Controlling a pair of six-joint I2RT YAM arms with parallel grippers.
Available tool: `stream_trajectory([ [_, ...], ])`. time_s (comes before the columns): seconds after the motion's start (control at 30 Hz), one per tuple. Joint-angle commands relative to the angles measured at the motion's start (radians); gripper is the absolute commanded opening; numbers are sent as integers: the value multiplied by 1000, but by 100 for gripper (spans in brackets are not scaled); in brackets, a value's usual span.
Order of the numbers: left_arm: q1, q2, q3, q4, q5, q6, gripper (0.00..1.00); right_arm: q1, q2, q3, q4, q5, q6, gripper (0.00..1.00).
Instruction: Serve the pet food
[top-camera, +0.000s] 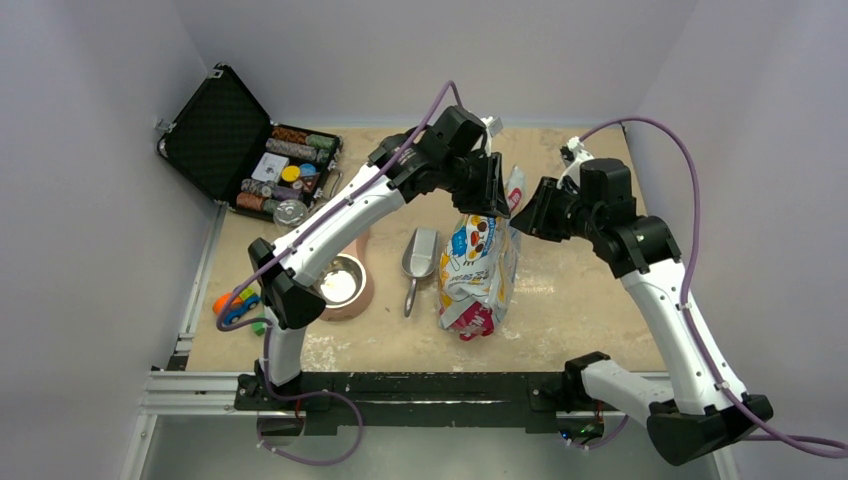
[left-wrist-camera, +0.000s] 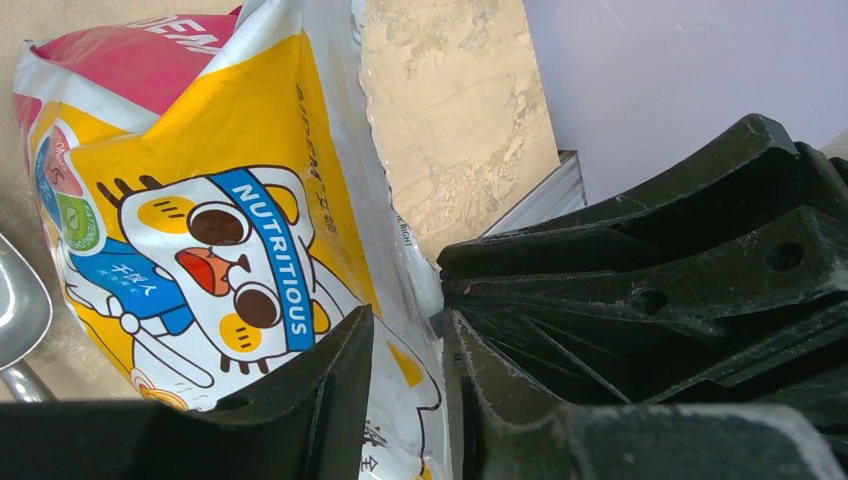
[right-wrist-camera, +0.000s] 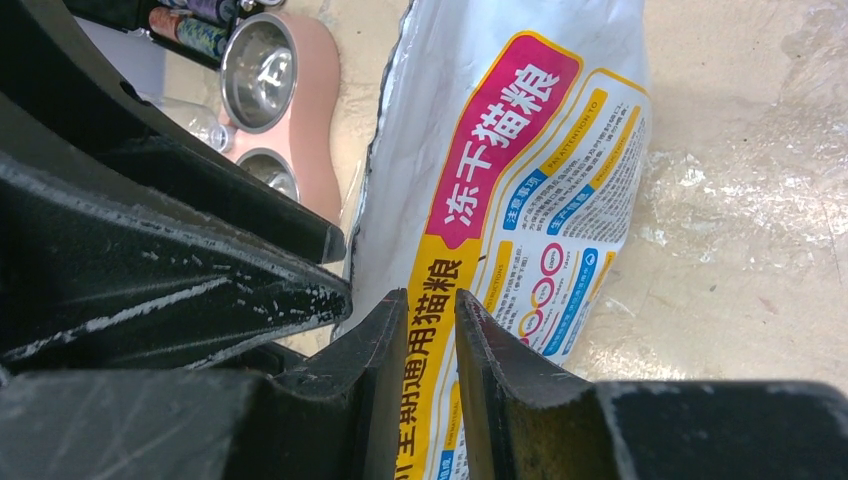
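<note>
The glossy white pet food bag (top-camera: 478, 270), printed red, yellow and blue, stands mid-table with its top upright. No kibble shows; it is hidden inside the bag. My left gripper (top-camera: 497, 205) is partly open at the bag's top edge on the left. In the left wrist view the bag's (left-wrist-camera: 200, 200) film runs between the gripper's (left-wrist-camera: 408, 320) two fingers. My right gripper (top-camera: 520, 215) is partly open at the same top on the right. In the right wrist view its fingers are apart in front of the bag's back panel (right-wrist-camera: 540, 180). The two grippers almost touch.
A pink double feeder with steel bowls (top-camera: 340, 283) lies left of the bag, and also shows in the right wrist view (right-wrist-camera: 300, 120). A metal scoop (top-camera: 418, 258) lies between feeder and bag. An open black case of chips (top-camera: 250, 150) is far left. Toy blocks (top-camera: 235, 303) sit near the left edge.
</note>
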Motion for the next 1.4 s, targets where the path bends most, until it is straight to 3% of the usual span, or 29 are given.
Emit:
stream_trajectory([
  [0.0,0,-25,38,20,2,14,44,10,13,46,11,-9,-7,29],
  [0.07,0,-28,39,27,-1,19,51,11,16,48,11,-10,-7,29],
  [0.2,0,-3,65,8,-13,20,51,13,18,44,14,-11,-6,29],
  [0.43,0,24,93,-10,-13,18,37,14,12,42,9,12,-4,29],
  [0.73,0,27,104,-29,-17,28,32,16,15,43,10,4,0,29],
  [1.13,0,12,100,-41,-4,41,0,16,15,112,-3,-26,127,29],
  [1.37,5,-11,62,-8,6,44,0,15,27,115,-14,21,143,29],
])
